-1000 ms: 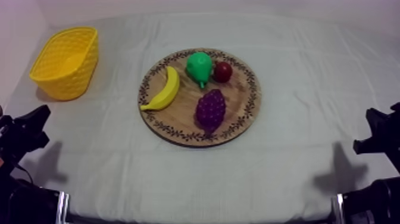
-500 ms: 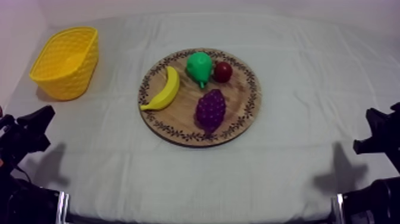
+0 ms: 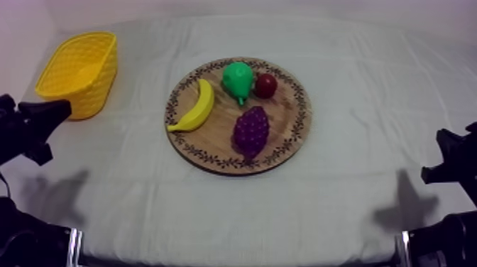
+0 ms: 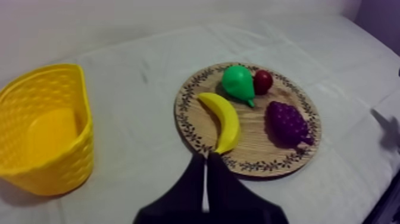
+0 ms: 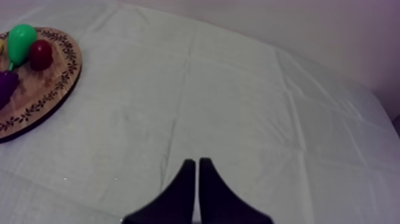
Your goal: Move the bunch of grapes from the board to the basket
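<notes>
My left gripper [image 4: 205, 157] is clenched on nothing near the yellow basket [image 3: 77, 72]; my right gripper [image 5: 195, 161] is clenched empty too, over the cloth [image 5: 238, 107]. I see the bunch of grapes [image 3: 251, 131] lying on the wooden board [image 3: 285, 113], near the banana [image 3: 199, 106].

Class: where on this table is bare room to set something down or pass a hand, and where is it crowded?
Free: the cloth between yellow basket and wooden board; the wide stretch right of the board; the strip in front of it. Crowded: the board, with banana, pear, small red fruit and bunch of grapes close together.
</notes>
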{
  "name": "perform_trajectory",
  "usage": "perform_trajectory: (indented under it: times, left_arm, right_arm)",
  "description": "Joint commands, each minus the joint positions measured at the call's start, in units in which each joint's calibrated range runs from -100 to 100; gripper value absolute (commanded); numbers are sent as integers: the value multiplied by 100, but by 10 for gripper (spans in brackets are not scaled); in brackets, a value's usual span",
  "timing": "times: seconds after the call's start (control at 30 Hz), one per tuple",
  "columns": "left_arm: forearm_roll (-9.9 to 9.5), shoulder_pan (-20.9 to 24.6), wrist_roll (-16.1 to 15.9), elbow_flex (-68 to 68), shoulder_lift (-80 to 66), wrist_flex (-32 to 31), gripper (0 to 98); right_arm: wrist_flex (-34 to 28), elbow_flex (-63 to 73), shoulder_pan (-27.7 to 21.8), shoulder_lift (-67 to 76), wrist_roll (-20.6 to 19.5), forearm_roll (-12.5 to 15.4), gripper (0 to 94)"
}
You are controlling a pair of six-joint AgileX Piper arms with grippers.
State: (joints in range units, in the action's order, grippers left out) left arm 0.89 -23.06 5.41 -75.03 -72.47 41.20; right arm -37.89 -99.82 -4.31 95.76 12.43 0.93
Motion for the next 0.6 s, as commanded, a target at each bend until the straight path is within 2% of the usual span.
perform_trajectory:
  times: [0.0,0.1,0.3,0.43,0.57]
  left_arm:
    - [95,-38,8,1206,905,737,0]
    - [238,-90,122,1988,1639,1365,0]
    - [346,-262,796,3205,3044,2455,0]
    - [302,-413,1114,3876,3887,3055,0]
    - [101,-681,1484,4676,4660,3734,0]
  right_arm:
    - [-2,4,2,0,0,2,3]
    - [-2,4,2,0,0,2,3]
    - [-2,4,2,0,0,2,3]
    - [-2,4,2,0,0,2,3]
    - [-2,4,2,0,0,2,3]
